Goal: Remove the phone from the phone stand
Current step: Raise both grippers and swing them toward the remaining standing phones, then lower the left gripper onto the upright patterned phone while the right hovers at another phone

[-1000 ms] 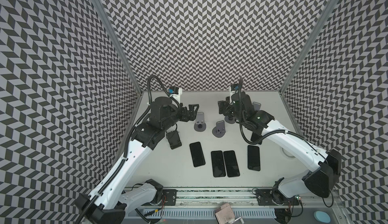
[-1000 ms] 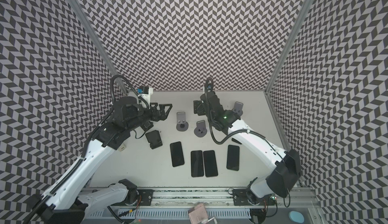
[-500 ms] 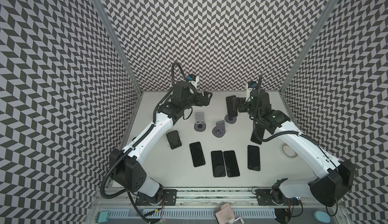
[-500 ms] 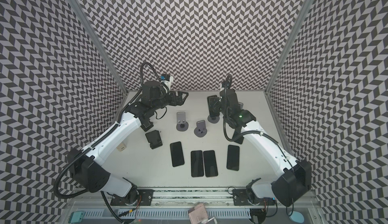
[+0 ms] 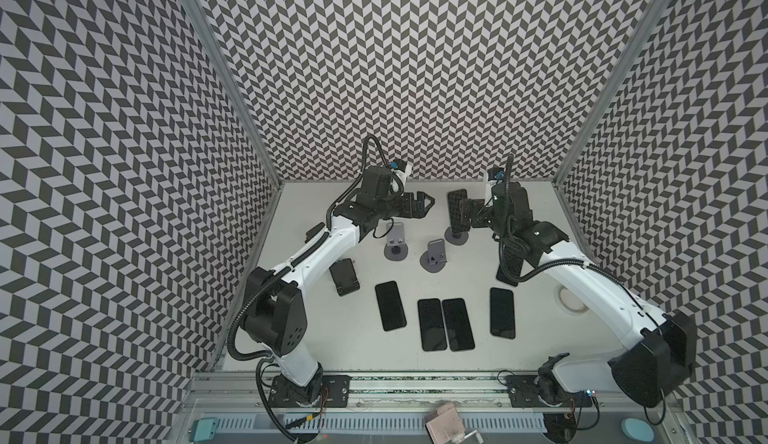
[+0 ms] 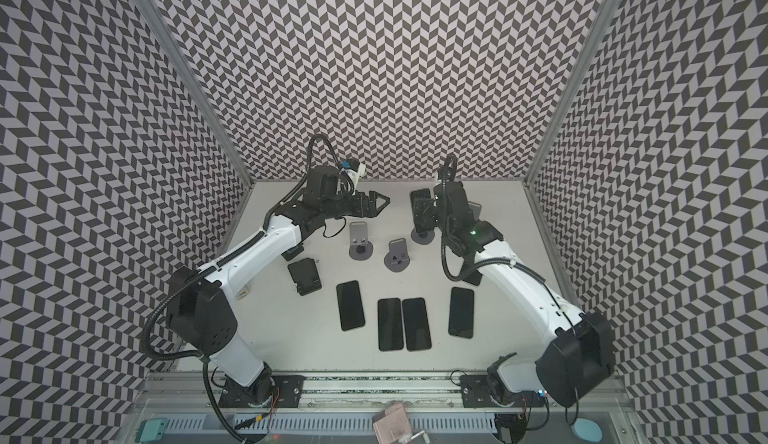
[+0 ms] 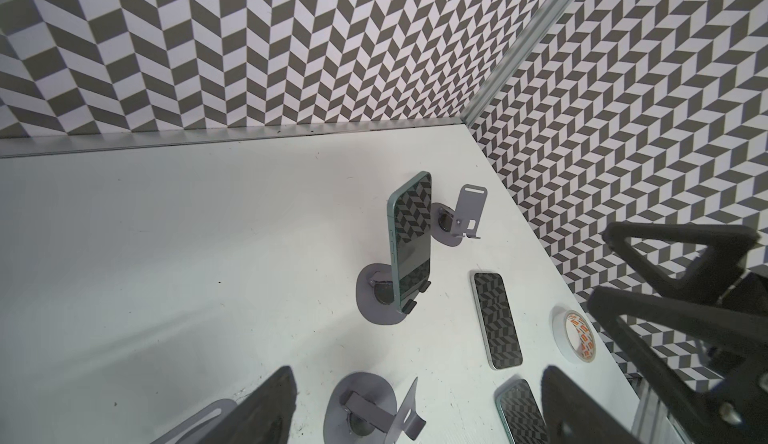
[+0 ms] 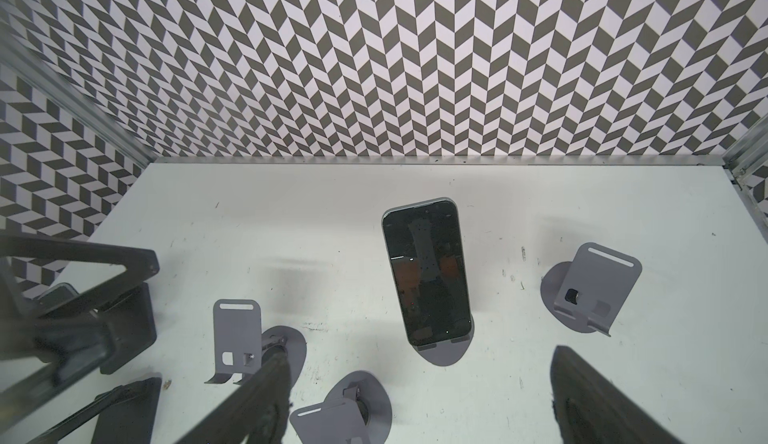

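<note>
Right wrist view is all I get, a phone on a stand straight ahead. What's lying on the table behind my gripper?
Observer: Four phones lie flat in a row in both top views.
Operator: Anything else back there?
Observer: A white tape roll lies to the right of that row.
Operator: And the standing phone's frame colour?
Observer: Green; the left wrist view shows the phone side-on.

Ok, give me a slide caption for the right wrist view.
Dark-screened phone propped on its grey phone stand, three empty stands around, right gripper open.
</note>
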Action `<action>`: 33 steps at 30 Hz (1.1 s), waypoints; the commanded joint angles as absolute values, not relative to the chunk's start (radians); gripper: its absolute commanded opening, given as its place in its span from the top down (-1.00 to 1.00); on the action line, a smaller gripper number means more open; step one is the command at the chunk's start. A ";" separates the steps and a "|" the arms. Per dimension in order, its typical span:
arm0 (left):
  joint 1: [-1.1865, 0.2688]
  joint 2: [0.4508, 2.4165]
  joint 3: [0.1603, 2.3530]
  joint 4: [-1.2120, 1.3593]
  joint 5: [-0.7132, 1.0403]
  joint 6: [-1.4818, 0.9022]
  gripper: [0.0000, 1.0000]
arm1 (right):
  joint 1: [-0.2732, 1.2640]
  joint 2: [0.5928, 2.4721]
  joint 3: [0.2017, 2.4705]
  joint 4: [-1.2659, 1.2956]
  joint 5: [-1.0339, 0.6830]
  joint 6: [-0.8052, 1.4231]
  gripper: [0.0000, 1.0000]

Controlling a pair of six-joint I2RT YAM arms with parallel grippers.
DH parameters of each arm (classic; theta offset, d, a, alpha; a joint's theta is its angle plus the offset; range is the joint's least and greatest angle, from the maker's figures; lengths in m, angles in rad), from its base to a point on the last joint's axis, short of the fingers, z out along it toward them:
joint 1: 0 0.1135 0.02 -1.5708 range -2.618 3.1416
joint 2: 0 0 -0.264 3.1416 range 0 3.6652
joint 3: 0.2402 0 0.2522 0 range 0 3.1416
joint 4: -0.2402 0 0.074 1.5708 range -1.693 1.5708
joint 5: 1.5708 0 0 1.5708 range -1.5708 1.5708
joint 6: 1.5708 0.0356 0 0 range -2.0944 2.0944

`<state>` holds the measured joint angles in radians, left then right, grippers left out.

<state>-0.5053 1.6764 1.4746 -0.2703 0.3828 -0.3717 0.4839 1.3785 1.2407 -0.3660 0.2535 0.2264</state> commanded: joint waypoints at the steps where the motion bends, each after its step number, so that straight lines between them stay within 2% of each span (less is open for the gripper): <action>1: -0.518 1.686 1.520 -0.284 0.422 -0.366 -0.84 | 0.484 1.396 1.258 -0.328 0.252 0.252 -0.91; 13: -0.534 1.730 1.570 -0.376 0.479 -0.325 -0.84 | 0.480 1.500 1.348 -0.356 0.229 0.319 -0.93; 23: -0.534 1.750 1.585 -0.459 0.525 -0.200 -0.84 | 0.420 1.608 1.431 -0.371 0.187 0.404 -0.93; 27: -0.534 1.776 1.632 -0.502 0.522 -0.162 -0.84 | 0.413 1.657 1.460 -0.357 0.170 0.367 -0.99; 33: -0.534 1.796 1.652 -0.512 0.544 -0.152 -0.84 | 0.386 1.707 1.478 -0.322 0.116 0.312 -0.98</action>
<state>-0.5301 1.7905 1.6218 -0.4820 0.5156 -0.1841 0.4004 1.6855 1.4414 -0.3771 0.1596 0.3462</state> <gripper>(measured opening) 0.920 0.993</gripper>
